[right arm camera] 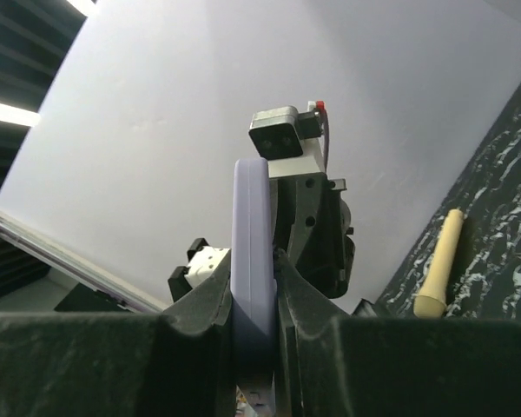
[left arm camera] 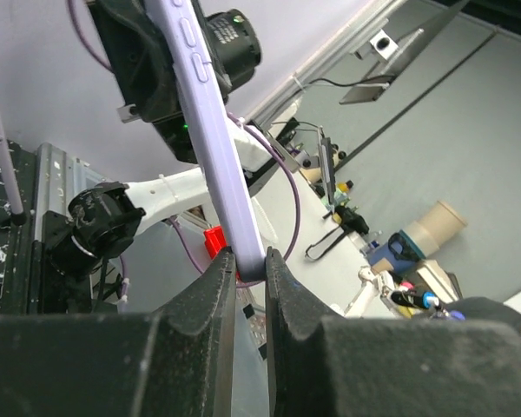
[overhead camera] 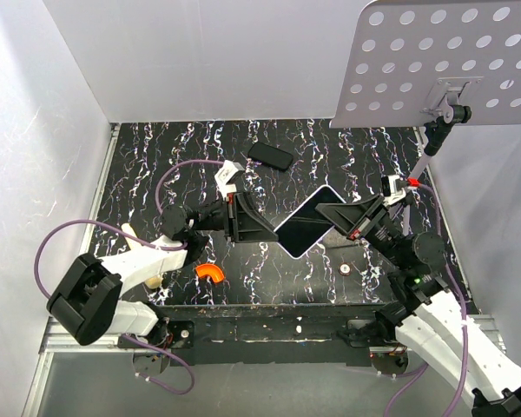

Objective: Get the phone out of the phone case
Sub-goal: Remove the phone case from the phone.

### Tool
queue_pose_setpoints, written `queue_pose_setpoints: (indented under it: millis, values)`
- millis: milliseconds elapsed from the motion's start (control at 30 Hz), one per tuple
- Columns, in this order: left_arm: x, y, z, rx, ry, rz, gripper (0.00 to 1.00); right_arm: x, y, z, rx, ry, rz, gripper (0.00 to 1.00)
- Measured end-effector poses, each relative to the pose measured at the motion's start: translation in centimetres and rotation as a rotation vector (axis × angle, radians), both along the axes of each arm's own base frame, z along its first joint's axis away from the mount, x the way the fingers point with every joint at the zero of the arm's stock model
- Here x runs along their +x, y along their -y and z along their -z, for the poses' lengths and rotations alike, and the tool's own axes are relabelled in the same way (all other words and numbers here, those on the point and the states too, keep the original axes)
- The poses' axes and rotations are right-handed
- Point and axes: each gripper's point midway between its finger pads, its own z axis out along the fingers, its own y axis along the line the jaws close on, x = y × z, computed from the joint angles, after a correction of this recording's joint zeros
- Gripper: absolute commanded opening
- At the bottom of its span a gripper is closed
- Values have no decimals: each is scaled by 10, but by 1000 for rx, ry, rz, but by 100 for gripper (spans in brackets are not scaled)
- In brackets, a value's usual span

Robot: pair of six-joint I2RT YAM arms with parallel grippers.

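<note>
The phone (overhead camera: 310, 220), dark screen up, sits in a lilac case and is held above the table between both grippers. My left gripper (overhead camera: 262, 228) is shut on its left corner; in the left wrist view the lilac case edge (left arm camera: 213, 130) runs up from between the pads (left arm camera: 247, 268). My right gripper (overhead camera: 340, 214) is shut on its right side; in the right wrist view the lilac case (right arm camera: 252, 243) stands edge-on between the fingers (right arm camera: 254, 300). Whether phone and case are parted I cannot tell.
A black oblong object (overhead camera: 271, 155) lies at the back of the marbled table (overhead camera: 191, 148). An orange half-ring (overhead camera: 211, 273) and a small screw-like disc (overhead camera: 343, 270) lie near the front. A wooden peg (right arm camera: 438, 261) lies on the table. A perforated grey plate (overhead camera: 443, 61) hangs at top right.
</note>
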Motion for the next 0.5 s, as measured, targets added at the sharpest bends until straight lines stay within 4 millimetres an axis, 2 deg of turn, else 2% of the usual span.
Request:
queue_pose_setpoints:
  millis: [300, 500]
  values:
    - [-30, 3, -28, -56, 167, 107, 0, -8, -1, -27, 162, 3, -104, 1]
    - [-34, 9, -26, -47, 247, 161, 0, -9, -1, -31, 207, -56, -146, 1]
